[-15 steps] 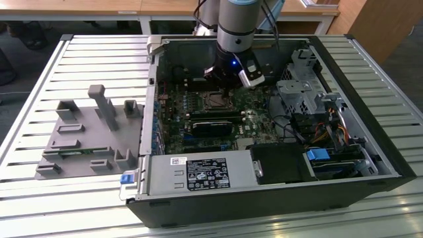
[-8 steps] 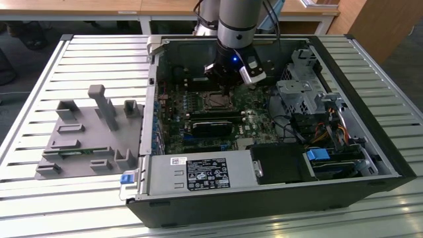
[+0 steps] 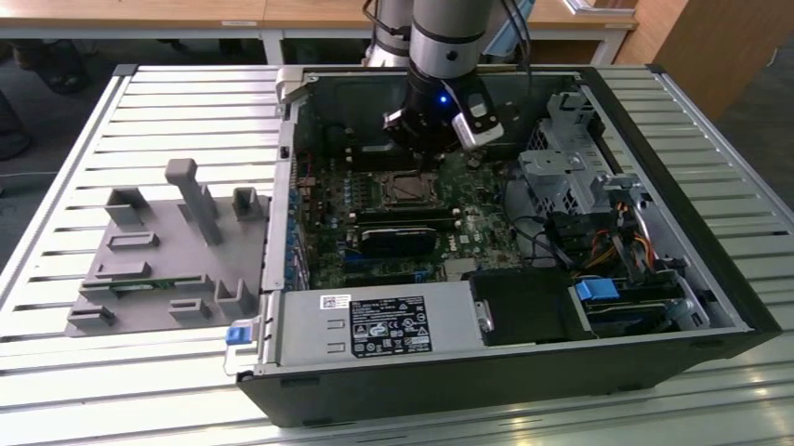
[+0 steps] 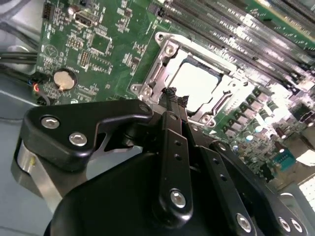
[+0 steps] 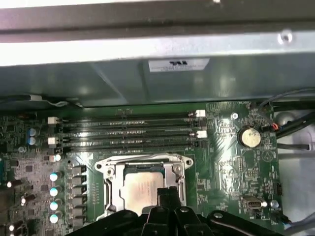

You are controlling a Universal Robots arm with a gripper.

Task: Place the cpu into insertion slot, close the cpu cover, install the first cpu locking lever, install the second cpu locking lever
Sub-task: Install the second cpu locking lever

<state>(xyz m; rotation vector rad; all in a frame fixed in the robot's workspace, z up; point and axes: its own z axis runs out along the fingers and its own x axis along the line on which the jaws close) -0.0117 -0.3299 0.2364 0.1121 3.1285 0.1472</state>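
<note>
Claw (image 4: 173,98), fingers pressed together and holding nothing, above the chip (image 4: 197,84) seated under the closed cover (image 4: 160,66), frame centre.

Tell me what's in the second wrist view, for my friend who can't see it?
A black robot gripper reaches down to the edge of a shiny square cpu sitting in its slot on a green motherboard, with the silver metal cover lying around the chip. A round coin battery sits off to one side.

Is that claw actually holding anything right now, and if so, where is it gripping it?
Nothing seems held. The claw hovers at the edge of the cpu cover, closed over the cpu, with its tips together.
</note>
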